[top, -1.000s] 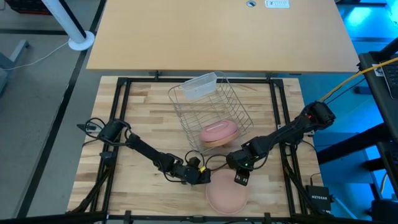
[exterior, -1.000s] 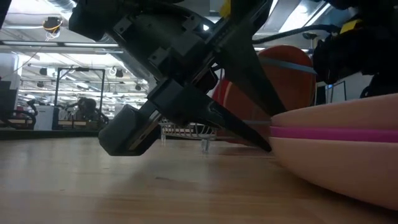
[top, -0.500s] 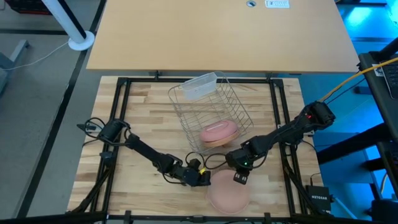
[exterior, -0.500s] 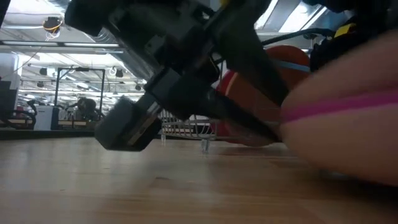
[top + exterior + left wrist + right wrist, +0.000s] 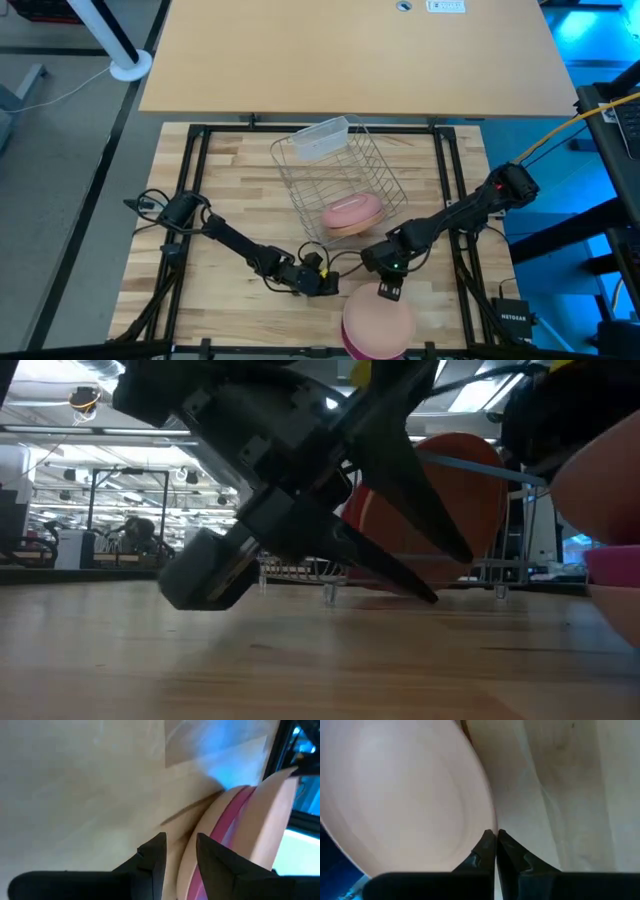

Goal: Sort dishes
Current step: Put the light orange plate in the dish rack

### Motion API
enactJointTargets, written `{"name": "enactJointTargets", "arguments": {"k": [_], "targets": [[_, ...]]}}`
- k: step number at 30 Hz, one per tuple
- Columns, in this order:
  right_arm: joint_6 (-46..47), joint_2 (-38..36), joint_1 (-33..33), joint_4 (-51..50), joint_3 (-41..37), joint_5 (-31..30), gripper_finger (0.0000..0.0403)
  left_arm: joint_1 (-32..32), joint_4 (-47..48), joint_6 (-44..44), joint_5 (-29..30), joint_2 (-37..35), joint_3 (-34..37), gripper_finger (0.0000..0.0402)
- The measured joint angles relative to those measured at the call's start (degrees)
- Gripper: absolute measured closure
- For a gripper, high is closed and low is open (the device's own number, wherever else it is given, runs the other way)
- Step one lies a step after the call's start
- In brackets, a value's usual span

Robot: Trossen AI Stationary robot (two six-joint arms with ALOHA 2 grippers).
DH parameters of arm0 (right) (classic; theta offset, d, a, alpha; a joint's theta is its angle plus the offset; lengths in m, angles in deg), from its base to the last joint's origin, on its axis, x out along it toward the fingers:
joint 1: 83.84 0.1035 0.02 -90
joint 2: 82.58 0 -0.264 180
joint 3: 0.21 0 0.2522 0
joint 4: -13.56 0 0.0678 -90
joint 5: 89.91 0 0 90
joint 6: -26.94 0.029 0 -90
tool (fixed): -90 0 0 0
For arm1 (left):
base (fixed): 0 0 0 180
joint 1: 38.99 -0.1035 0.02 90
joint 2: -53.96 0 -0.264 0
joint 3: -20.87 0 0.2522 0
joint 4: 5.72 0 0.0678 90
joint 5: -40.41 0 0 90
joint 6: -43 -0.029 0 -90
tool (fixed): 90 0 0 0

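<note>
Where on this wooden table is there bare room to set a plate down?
Bare wood lies left of the silver wire basket rack, up to the black frame rail, and right of the rack, above the right arm. The near edge is crowded: both grippers, left and right, meet beside the stacked peach-pink and magenta plastic plates.

overhead looking down, table-level facing room, two close wrist views

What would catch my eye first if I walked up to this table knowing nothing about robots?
Probably the stack of plates at the table's near edge, pale peach with a magenta rim peeking out underneath, where the right gripper pinches the stack's rim with shut fingers. Just beside it the left gripper hovers low over the wood, jaws apart. Behind them sits a silver wire basket holding more plates.
</note>
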Motion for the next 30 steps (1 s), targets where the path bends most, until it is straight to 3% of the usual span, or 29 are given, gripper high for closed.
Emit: {"name": "enactJointTargets", "arguments": {"k": [14,21,30], "targets": [[-10.4,0.0,0.0,-13.6,7.4,-5.6,0.0400,0.0,-7.6,-1.2,-1.1,-0.1,-0.1,0.0304],[-18.6,0.0,0.0,-24.7,16.3,-9.8,0.0400,0.0,-12.6,-3.5,-2.6,-0.1,-0.1,0.0304],[-27.6,0.0,0.0,-41.7,31.0,-21.4,0.0400,0.0,-24.6,-5.8,-2.7,-0.1,-0.1,0.0304]]}}
